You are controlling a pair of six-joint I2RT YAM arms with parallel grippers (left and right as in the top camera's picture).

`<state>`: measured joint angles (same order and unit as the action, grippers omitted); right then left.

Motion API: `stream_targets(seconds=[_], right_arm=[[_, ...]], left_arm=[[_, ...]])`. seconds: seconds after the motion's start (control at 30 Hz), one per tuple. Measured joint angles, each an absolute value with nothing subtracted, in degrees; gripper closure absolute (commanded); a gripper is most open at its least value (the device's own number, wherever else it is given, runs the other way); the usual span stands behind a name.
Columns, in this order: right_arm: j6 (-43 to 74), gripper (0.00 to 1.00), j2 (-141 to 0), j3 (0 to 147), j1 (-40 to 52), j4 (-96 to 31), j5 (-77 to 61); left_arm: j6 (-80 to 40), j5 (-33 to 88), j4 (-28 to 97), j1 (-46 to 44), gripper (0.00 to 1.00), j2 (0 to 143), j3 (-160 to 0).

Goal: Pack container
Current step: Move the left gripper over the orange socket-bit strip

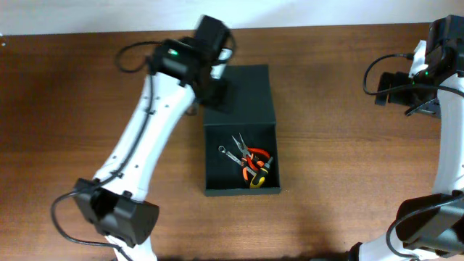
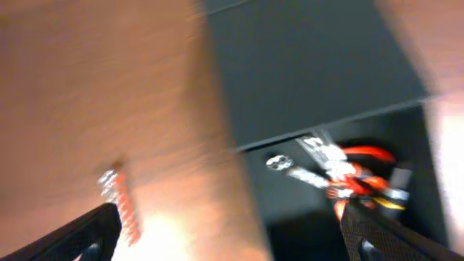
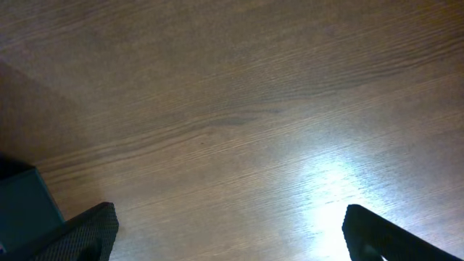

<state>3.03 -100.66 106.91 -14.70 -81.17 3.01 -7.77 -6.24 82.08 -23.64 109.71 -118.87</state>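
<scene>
The container (image 1: 240, 101) is a dark green-black box in the middle of the table, with its flap lid lying flat at the far end. Its open near half holds orange-handled pliers (image 1: 255, 164) and a silver wrench (image 1: 229, 154). My left gripper (image 1: 216, 93) hangs over the lid's left edge. In the blurred left wrist view it is open (image 2: 232, 243) and empty, straddling the container's left wall (image 2: 304, 65), with the pliers (image 2: 351, 177) to the right. My right gripper (image 1: 388, 87) is far right, open (image 3: 228, 232) and empty over bare wood.
A small orange and silver ridged item (image 2: 119, 203) lies on the table left of the container. A corner of the container (image 3: 22, 206) shows at the lower left of the right wrist view. Cables loop near both arms.
</scene>
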Motion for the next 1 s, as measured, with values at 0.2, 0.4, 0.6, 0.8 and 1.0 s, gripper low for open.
stream_targets(seconds=[0.2,0.4,0.6,0.8,1.0], right_arm=[[3.01,0.01,-100.66,106.91,-14.7,-81.14,3.03],[3.03,0.01,-100.66,106.91,-14.7,-81.14,3.03],[3.03,0.01,-100.66,106.91,-14.7,-81.14,3.03],[3.01,0.01,-100.66,106.91,-14.7,-81.19,3.05],[3.03,0.01,-100.66,106.91,-14.7,-81.19,3.03]], left_arm=[[-13.89,-14.83,93.76,-14.59,0.01,108.4,-118.96],[-17.21,-16.53,96.49,-5.76,0.01,106.78,-118.96],[-15.88,-12.45,96.49,-0.84,0.01,105.25,-118.52],[-14.52,-9.63,96.44,1.65,0.01,95.77,-110.48],[-14.15,-8.78,91.11,1.87,0.01,78.26,-92.03]])
